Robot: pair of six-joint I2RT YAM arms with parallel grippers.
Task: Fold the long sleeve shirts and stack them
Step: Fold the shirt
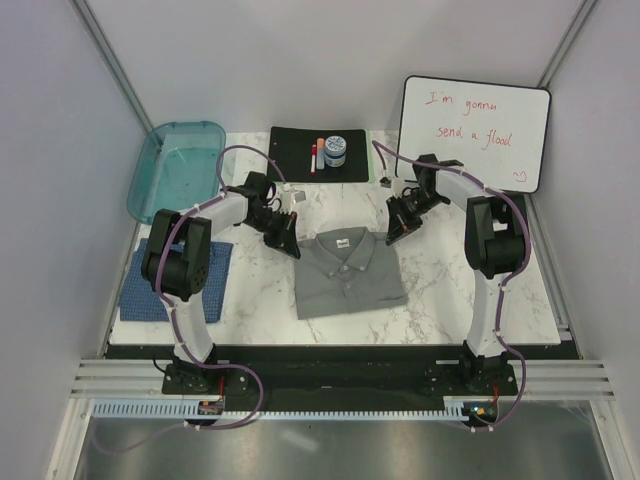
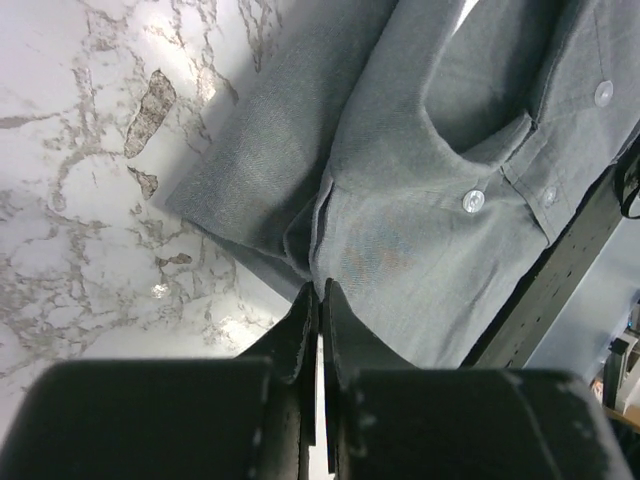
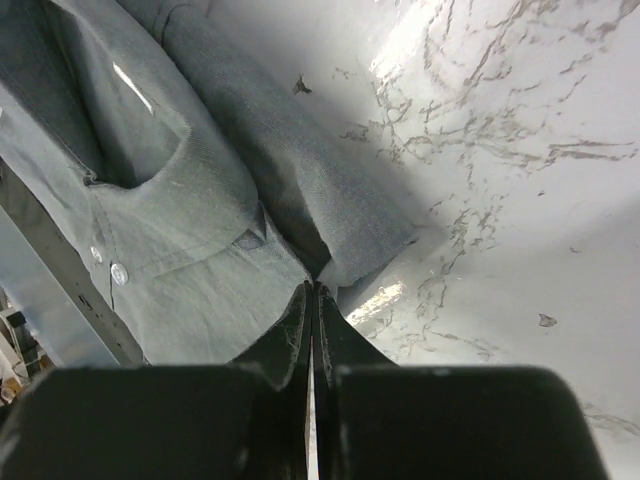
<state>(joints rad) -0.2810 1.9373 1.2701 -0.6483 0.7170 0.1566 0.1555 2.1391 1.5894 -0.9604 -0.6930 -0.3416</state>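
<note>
Top external has the grey shirt (image 1: 348,272) folded flat mid-table, with the blue shirt (image 1: 133,296) folded at the left edge. My left gripper (image 2: 317,292) and right gripper (image 3: 312,290) are both clamped tight at the grey one's shoulder corners, pinching cloth I think, though the tips hide it a bit. It's light, floppy fabric, so it'll sag and unfold unless both corners lift evenly
</note>
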